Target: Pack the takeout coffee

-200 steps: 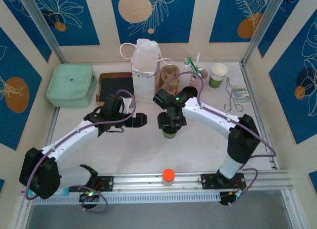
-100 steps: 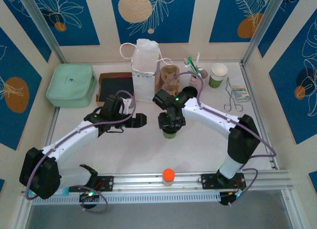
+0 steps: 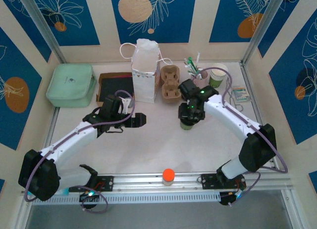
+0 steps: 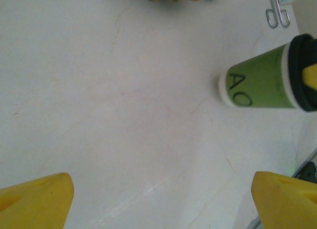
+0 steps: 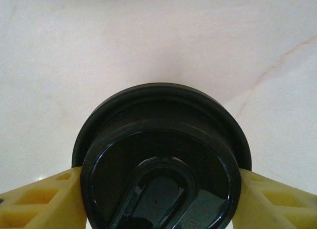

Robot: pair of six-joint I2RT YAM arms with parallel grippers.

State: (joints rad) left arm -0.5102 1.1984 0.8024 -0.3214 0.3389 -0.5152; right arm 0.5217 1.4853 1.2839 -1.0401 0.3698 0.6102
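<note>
The takeout coffee [image 3: 186, 124], a white cup with a green band and a black lid [image 5: 161, 150], is in the air right of the table's middle. My right gripper [image 3: 190, 114] holds it from above. In the right wrist view its yellow fingers [image 5: 44, 204] press both sides of the lid rim, so the right gripper [image 5: 161, 204] is shut on the cup. The left wrist view has the cup [image 4: 257, 83] at the right edge, upper half. My left gripper [image 3: 141, 120] hovers over bare table left of centre, pointing right. Its yellow fingertips [image 4: 34, 199] stand wide apart with nothing between them.
A white paper bag [image 3: 146, 70] stands upright at the back centre with the brown cup carrier [image 3: 169, 83] right beside it. A lidless cup [image 3: 218, 74], tongs [image 3: 232, 98], a mint case [image 3: 72, 84] and a dark tray [image 3: 115, 86] line the back. An orange-capped bottle [image 3: 169, 175] sits on the front rail.
My right arm has swung right and slightly back, taking the coffee cup from the table's middle toward the right side. The left arm has not moved.
</note>
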